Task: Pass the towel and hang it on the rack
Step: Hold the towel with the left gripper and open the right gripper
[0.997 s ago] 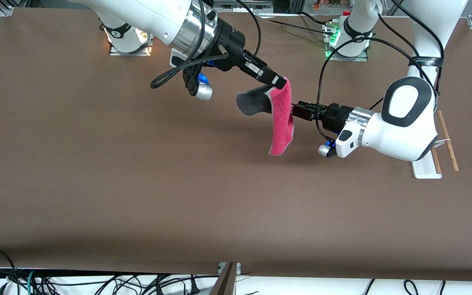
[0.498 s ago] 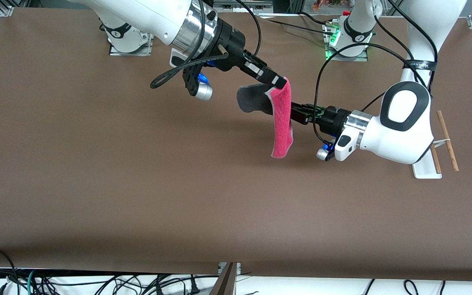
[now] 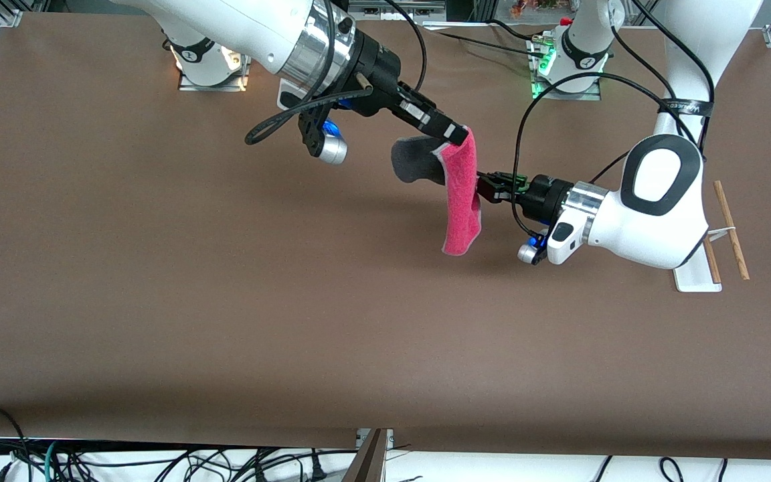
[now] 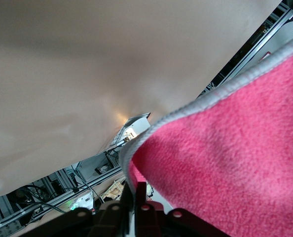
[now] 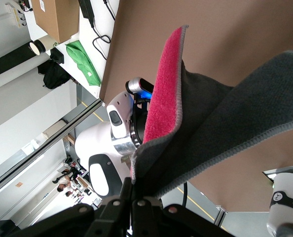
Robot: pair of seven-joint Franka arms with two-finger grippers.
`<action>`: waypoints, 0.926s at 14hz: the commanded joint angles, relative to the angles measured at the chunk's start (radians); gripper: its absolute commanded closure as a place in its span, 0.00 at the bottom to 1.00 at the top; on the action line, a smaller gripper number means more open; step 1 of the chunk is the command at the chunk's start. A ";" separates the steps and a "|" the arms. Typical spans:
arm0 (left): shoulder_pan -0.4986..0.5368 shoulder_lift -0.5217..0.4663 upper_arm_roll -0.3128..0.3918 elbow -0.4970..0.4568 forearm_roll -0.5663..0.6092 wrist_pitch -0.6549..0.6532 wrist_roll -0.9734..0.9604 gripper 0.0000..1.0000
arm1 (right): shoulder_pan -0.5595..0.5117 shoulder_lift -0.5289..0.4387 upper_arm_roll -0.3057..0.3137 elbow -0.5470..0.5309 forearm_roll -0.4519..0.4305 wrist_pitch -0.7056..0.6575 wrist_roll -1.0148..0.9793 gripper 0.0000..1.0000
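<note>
Mid-frame above the brown counter (image 3: 158, 301), both pincers clamp the pink-and-grey microfibre towel (image 3: 462, 201): right pincer (image 3: 460, 136) topmost, left pincer (image 3: 482, 191) midway. Release and hanging on the wooden-rod rack (image 3: 727, 231) remain.

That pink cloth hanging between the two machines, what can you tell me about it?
The towel is a small fluffy cloth, bright pink on one face, grey on the other, with a pale stitched hem. It hangs in the air above the brown table, folded over and drooping. The right gripper pinches its upper corner, and the left gripper is shut on its side edge. Nothing else touches it.
</note>
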 commanded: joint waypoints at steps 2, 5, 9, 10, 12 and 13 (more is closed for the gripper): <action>0.006 0.001 -0.001 0.012 -0.010 0.002 0.021 1.00 | 0.004 0.025 -0.002 0.045 0.017 0.005 0.015 1.00; 0.006 0.001 0.001 0.012 -0.002 0.000 0.021 1.00 | 0.004 0.023 -0.002 0.045 0.017 0.005 0.015 1.00; 0.011 0.000 0.002 0.012 -0.002 -0.006 0.023 1.00 | 0.009 0.023 -0.002 0.045 0.015 0.007 0.015 1.00; 0.011 0.000 0.002 0.012 -0.002 -0.007 0.023 1.00 | 0.009 0.023 -0.004 0.045 0.017 0.011 0.015 1.00; 0.012 -0.002 0.002 0.012 -0.002 -0.007 0.023 1.00 | 0.009 0.023 -0.004 0.044 0.017 0.036 0.013 0.75; 0.015 -0.002 0.002 0.012 -0.002 -0.009 0.023 1.00 | 0.007 0.023 -0.004 0.044 0.017 0.048 0.013 0.10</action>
